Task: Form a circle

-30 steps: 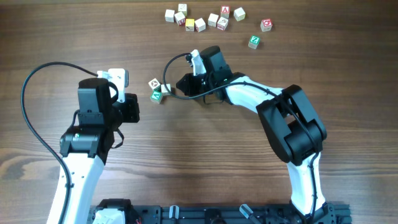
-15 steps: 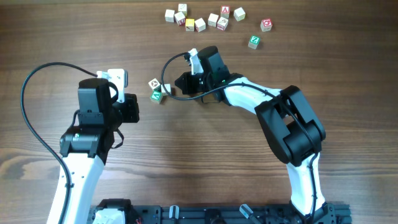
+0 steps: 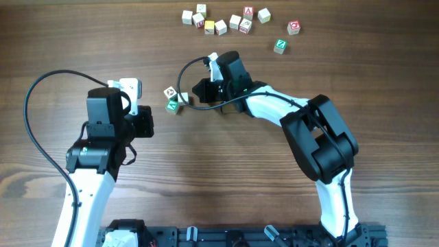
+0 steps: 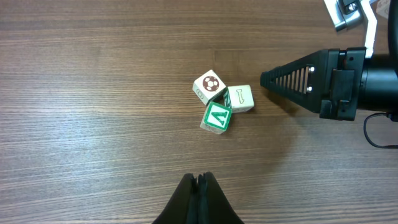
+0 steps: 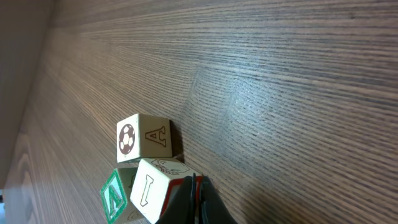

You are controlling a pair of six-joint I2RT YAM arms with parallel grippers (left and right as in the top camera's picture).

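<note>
Right, the three letter cubes (image 4: pixel 222 102) sit bunched on the table (image 3: pixel 226 158), right gripper (image 4: pixel 264 78) pinched together with its tip just beside the I cube (image 4: pixel 240 98), left gripper (image 4: pixel 199 182) likewise together, standing clear on the other side, so I'd nudge slowly and squarely to avoid scattering them.

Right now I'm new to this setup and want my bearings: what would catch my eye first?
Three cubes huddled together in the middle of the table, with the shut right gripper pointing at them from close by. Then a scatter of loose cubes along the far side, and the left gripper, also shut, on the cluster's opposite side.
</note>
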